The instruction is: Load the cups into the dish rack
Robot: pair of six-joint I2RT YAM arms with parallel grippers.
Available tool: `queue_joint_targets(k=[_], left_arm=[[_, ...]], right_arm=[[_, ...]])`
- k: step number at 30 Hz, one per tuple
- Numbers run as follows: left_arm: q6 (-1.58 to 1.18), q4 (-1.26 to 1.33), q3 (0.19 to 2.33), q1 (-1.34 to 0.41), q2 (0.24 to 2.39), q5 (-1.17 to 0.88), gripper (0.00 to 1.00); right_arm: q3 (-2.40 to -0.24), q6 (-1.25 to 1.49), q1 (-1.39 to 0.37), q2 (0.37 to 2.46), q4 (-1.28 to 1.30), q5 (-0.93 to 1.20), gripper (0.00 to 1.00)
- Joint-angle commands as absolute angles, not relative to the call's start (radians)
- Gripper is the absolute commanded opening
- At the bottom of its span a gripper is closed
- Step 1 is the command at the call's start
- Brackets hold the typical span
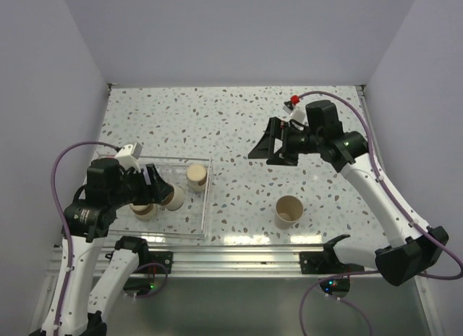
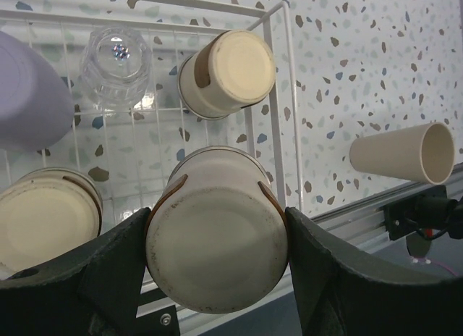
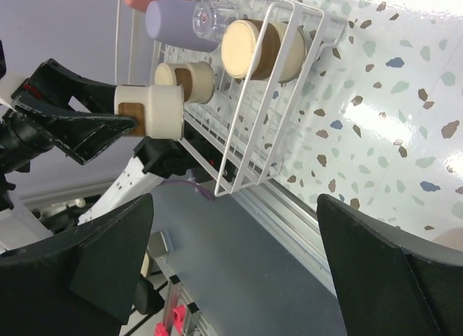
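Left gripper (image 1: 163,193) — clamped on banded cup (image 2: 217,242), over rack (image 2: 278,75). Right gripper (image 1: 269,151) — apart, empty; loose cup (image 1: 288,211) upright, nearer it.

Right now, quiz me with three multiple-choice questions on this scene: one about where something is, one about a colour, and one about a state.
1. Where is the open-mouthed cream cup?
A) on the table, right of the dish rack
B) inside the rack
C) stacked on another cup

2. What colour is the cup at the left edge of the left wrist view?
A) green
B) lavender
C) black

3. How is the right hand?
A) shut on a cup
B) shut on the rack wire
C) open, empty

Answers:
1 A, it sits on bare tabletop outside the rack wall.
2 B, the lavender cup lies beside the clear cup.
3 C, its fingers stand wide apart with nothing between.
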State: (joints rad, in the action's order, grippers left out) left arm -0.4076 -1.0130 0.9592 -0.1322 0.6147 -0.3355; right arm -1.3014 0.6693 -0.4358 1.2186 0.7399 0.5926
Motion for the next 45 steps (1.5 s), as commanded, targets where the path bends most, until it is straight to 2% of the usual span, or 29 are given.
queue_joint_targets(k=[1, 17, 37, 40, 43, 44, 45], left_arm=[[-0.365, -1.035, 0.939, -0.132, 0.595, -0.288, 0.00], [-0.456, -1.002, 0.851, -0.132, 0.670, -0.072, 0.00], [-0.483, -0.891, 0.739, -0.132, 0.709, -0.063, 0.00], [-0.483, -0.888, 0.738, -0.133, 0.707, -0.060, 0.04], [-0.483, -0.887, 0.735, -0.133, 0.700, -0.058, 0.15], [-0.485, -0.884, 0.732, -0.133, 0.696, -0.055, 0.23], [-0.486, -0.881, 0.732, -0.135, 0.693, -0.055, 0.27]], right_arm=[[-1.342, 0.640, -0.436, 1.236, 0.759, 0.584, 0.98], [-1.355, 0.621, -0.436, 1.292, 0.761, 0.566, 0.98], [-1.367, 0.575, -0.436, 1.319, 0.792, 0.523, 0.98], [-1.365, 0.566, -0.437, 1.322, 0.798, 0.520, 0.98], [-1.367, 0.560, -0.436, 1.325, 0.802, 0.518, 0.98], [-1.367, 0.558, -0.436, 1.325, 0.802, 0.518, 0.98], [-1.365, 0.557, -0.436, 1.325, 0.802, 0.518, 0.98]])
